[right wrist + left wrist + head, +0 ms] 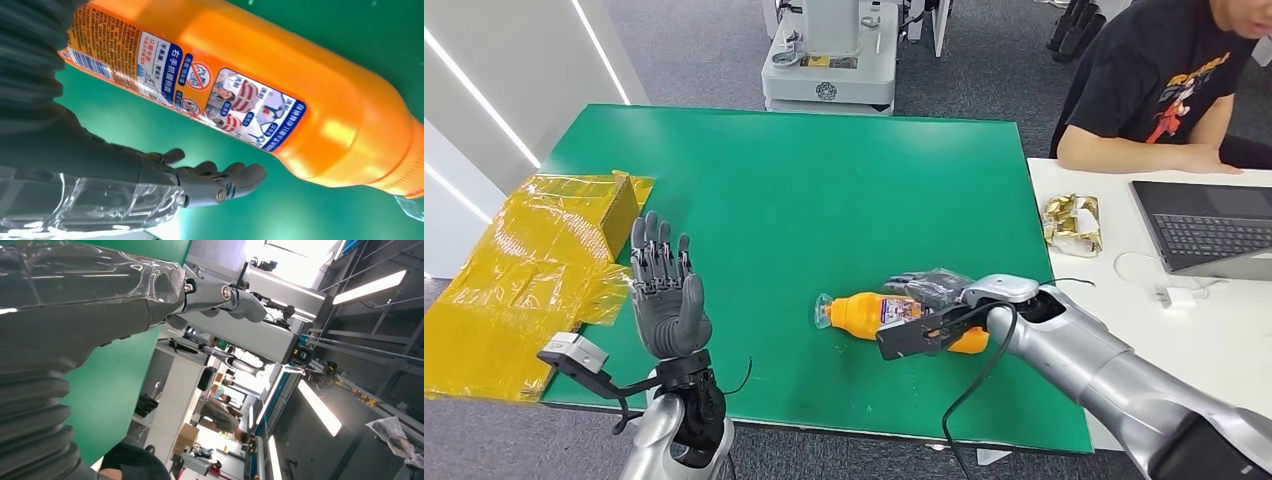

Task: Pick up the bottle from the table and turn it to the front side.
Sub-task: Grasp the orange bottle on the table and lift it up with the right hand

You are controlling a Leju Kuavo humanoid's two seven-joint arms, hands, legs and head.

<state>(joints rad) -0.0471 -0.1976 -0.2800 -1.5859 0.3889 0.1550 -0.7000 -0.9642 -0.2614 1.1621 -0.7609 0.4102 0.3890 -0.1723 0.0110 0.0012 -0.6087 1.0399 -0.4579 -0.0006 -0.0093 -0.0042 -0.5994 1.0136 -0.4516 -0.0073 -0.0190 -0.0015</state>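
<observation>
An orange bottle point(864, 312) with a clear cap lies on its side on the green table point(824, 190), cap pointing left. Its blue-and-white label point(240, 100) faces the right wrist camera. My right hand point(932, 288) lies at the far side of the bottle's base end. Its fingers point(220, 180) are spread and slightly curled, with green table showing between them and the bottle point(280, 75). My left hand point(664, 290) is raised upright over the table's front left edge, fingers point(225, 295) apart and holding nothing.
A yellow box wrapped in yellow film point(534, 270) sits at the left table edge. A person point(1164, 90) sits at the white table point(1124, 330) on the right, which carries a laptop point(1214, 225), a gold wrapper point(1072, 222) and a charger point(1174, 295). A robot base point(829, 60) stands behind.
</observation>
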